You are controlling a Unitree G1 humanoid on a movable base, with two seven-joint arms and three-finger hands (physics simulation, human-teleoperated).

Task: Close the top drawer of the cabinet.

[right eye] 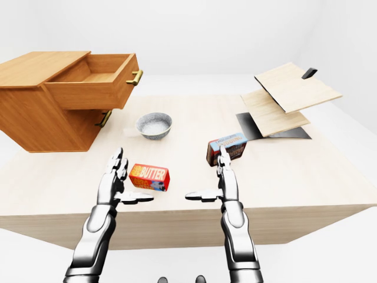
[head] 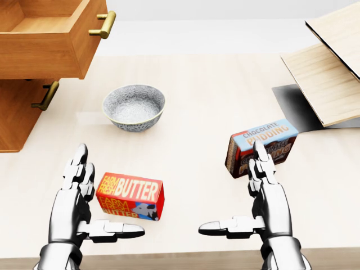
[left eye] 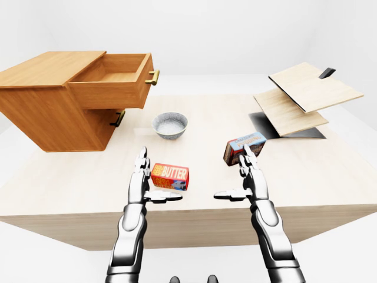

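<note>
Top drawer (left eye: 115, 82) of the wooden cabinet (left eye: 47, 112) stands pulled out, upper left of the left-eye view, brass handle (left eye: 153, 77) facing right. Both hands hover low over the counter (left eye: 330, 177), well apart from it. Left robot hand (head: 76, 188) open, fingers spread, beside a butter box (head: 130, 196). Right robot hand (head: 256, 194) open, near a pudding box (head: 261, 145). Grey bowl (head: 134, 107) behind the butter box.

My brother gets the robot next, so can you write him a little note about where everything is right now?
Left hand: open, empty, hovering by the butter box.
Right hand: open, empty, near the pudding box.
The cabinet sits at the table's left in the left-eye view. Its top drawer is pulled out, gold handle showing.
Done: nothing yet.
Left: reach the drawer and push it shut.
</note>
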